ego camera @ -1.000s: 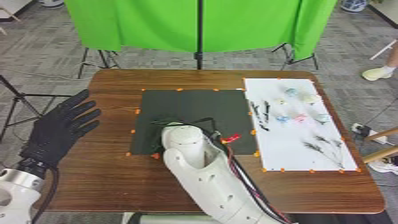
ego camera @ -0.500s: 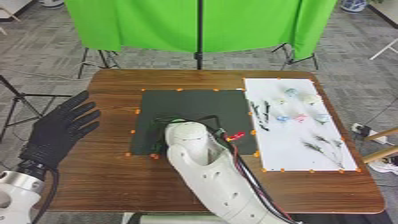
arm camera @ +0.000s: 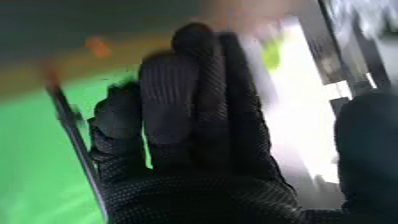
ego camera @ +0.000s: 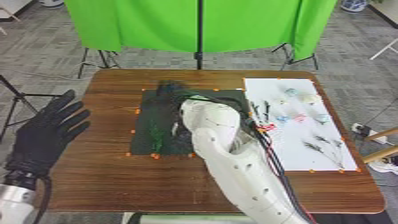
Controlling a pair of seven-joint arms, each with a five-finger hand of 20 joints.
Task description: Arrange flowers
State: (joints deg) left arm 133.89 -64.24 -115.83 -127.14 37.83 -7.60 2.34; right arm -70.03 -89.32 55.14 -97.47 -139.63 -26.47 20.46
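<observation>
My right hand is over the far left part of the dark mat, partly hidden behind its own wrist. In the right wrist view the right hand is partly open, with bent fingers and the thumb apart. A green leafy sprig lies lengthwise on the mat's near left part. Pale, pink and blue flowers, among them a pink one, rest on the white sheet, along with dark sprigs. My left hand is open beside the table's left edge.
The brown table surrounds the mat and sheet, which have orange tape pieces along their edges. A green cloth hangs beyond the far edge. My right forearm crosses the near middle of the table, its cables close to the sheet.
The right arm has moved away from the near edge and to the right, bringing the green sprig on the mat into clearer view. The left hand has shifted slightly left and nearer the bottom edge.
</observation>
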